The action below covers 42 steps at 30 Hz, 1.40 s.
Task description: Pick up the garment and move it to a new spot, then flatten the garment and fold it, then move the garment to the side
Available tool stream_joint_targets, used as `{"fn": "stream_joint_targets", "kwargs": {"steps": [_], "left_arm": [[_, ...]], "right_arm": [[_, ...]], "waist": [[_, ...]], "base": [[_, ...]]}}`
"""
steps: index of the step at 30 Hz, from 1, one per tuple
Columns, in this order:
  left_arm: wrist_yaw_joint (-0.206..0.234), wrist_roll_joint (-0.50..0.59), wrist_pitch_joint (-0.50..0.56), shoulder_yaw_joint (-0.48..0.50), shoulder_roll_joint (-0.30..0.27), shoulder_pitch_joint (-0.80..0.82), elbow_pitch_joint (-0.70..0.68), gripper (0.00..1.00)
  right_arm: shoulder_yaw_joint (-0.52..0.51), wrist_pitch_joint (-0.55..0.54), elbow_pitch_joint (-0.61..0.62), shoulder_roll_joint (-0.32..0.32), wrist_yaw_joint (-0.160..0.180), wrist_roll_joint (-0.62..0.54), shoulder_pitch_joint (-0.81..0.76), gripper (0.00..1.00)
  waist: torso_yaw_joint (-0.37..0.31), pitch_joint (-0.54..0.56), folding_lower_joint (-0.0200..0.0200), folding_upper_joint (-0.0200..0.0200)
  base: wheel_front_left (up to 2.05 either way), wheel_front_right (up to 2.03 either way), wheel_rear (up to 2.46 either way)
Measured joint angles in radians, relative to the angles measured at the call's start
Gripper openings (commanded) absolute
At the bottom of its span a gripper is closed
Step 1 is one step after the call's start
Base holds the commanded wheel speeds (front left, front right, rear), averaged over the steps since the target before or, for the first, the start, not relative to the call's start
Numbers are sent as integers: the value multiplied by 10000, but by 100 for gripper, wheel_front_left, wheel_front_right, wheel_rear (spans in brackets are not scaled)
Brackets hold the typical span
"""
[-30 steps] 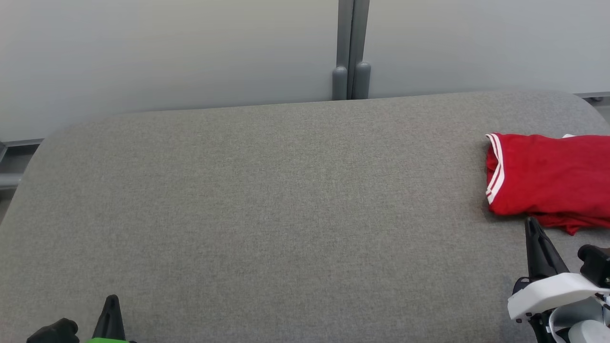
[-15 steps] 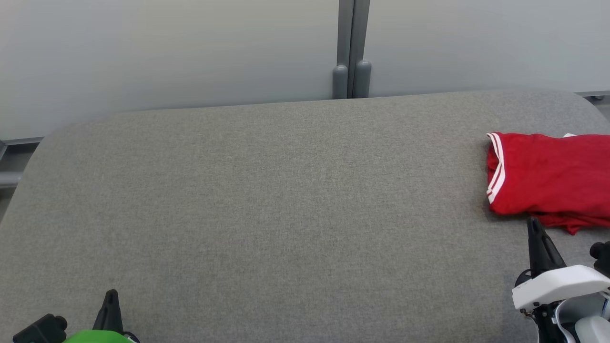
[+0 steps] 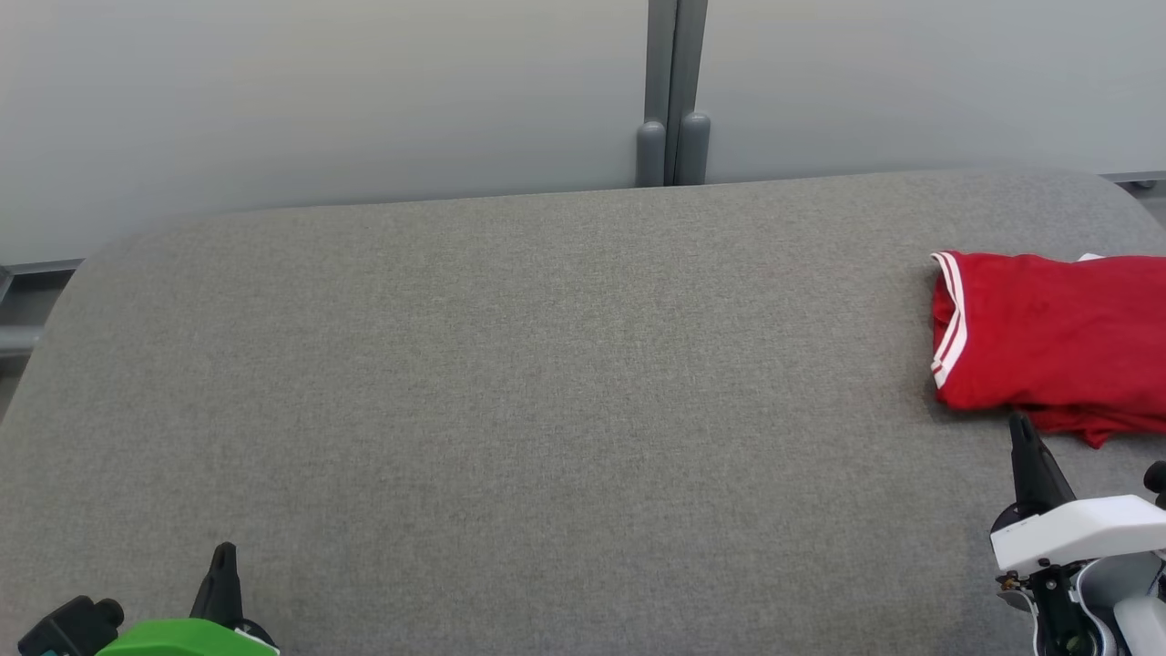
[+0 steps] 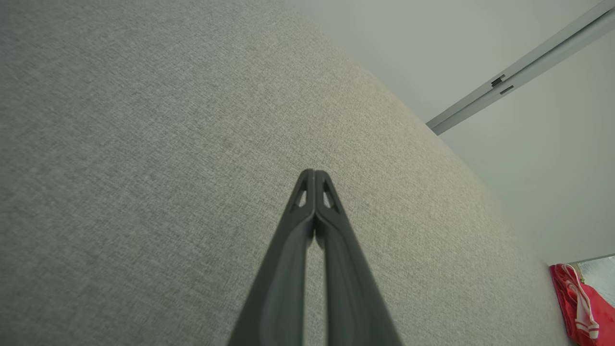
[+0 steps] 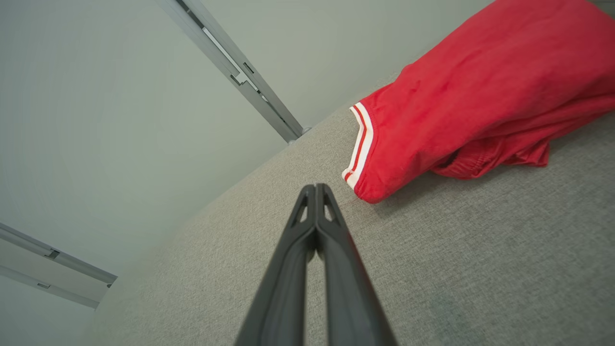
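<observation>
The garment (image 3: pixel 1048 342) is red with white-striped trim and lies folded at the right edge of the grey padded table (image 3: pixel 547 383). It also shows in the right wrist view (image 5: pixel 471 96) and at the far lower right of the left wrist view (image 4: pixel 584 305). My right gripper (image 3: pixel 1022 424) is shut and empty, its tip just short of the garment's near edge; in its own wrist view (image 5: pixel 315 187) the fingertips meet. My left gripper (image 3: pixel 223 551) sits at the lower left over bare table, shut and empty, as its wrist view (image 4: pixel 314 173) shows.
Pale wall panels with a grey vertical post (image 3: pixel 672 91) stand behind the table's far edge. A grey metal frame rail (image 3: pixel 27 305) shows past the table's rounded left corner. The wide middle of the padded surface is bare fabric.
The right arm has stayed roughly in place, just short of the garment. The left gripper has shifted slightly up and to the right. The garment has stayed where it was.
</observation>
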State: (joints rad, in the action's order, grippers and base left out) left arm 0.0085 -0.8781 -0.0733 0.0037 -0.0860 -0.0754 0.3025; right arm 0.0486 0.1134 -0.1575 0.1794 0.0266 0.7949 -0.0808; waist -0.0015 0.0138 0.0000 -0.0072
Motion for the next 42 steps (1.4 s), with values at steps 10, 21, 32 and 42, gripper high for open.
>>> {"fn": "stream_joint_targets", "kwargs": {"steps": [10,21,32,42], "left_arm": [[-190,-1141,307,184,46,250,-12,0],[-426,-2372,652,293,102,447,-35,0],[-623,-3505,918,405,169,658,-94,0],[-878,-4715,1269,587,330,821,-142,0]], "right_arm": [[-226,-324,-180,-228,-182,1294,191,0],[-506,-696,-401,-426,-477,2696,431,0],[-767,-982,-596,-591,-700,3985,610,0],[-1041,-1337,-798,-846,-932,5425,842,0]], "waist": [[3,-26,0,0],[6,-55,0,0],[8,-81,0,0],[11,-109,0,0]], "base": [[0,0,0],[0,0,0],[0,0,0],[0,0,0]]}}
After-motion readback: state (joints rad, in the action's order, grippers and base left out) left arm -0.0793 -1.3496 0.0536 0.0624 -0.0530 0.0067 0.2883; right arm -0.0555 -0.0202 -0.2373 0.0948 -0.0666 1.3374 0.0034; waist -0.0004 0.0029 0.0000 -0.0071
